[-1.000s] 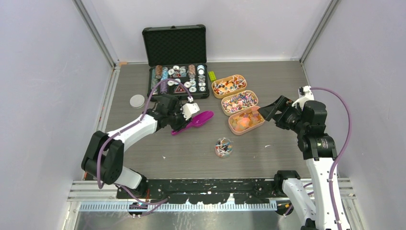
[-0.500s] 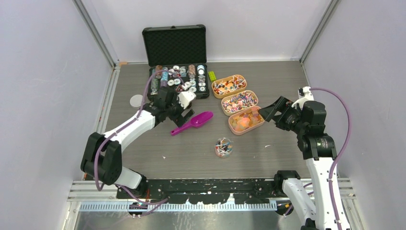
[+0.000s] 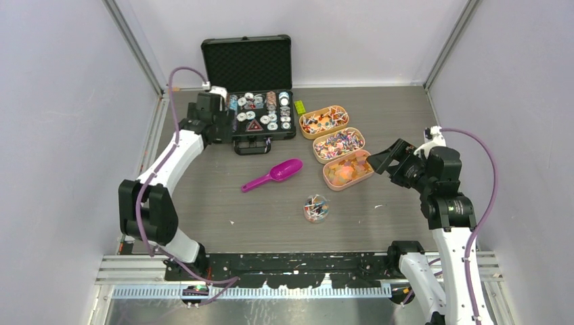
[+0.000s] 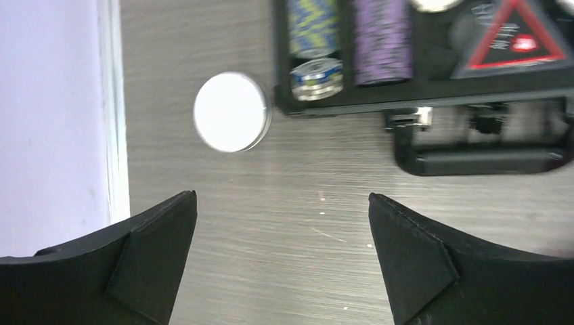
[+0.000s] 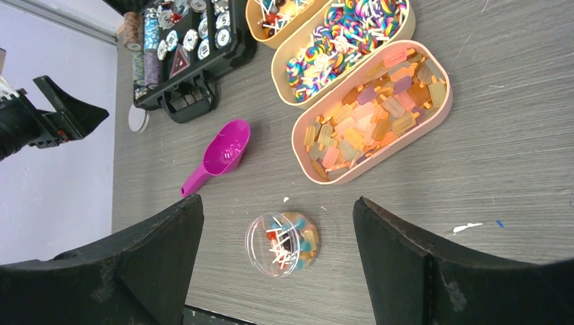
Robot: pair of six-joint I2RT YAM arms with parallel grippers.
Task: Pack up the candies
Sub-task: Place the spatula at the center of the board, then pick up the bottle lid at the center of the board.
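Top view, candies [image 3: 316, 208]: in a clear round tub [image 3: 325, 200] on the tabletop, ahead of the right end effector [image 3: 384, 154].
Left wrist view, left end effector [image 4: 281, 200]: spread wide, holding nothing; white round lid [image 4: 230, 112] ahead, slightly left, just beside the poker-chip case [image 4: 440, 98].
Right wrist view, right end effector: wide apart, empty; the tub is framed between its fingers.
Likely step: fetching the lid.
Doing it well: shift left to centre it, keep off the case, and pinch across the thin rim.

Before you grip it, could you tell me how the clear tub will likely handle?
The tub looks like thin, smooth plastic, so probably light and slippery. It seems lidless, so tipping would likely spill its candies. Round-walled, it may roll if toppled.
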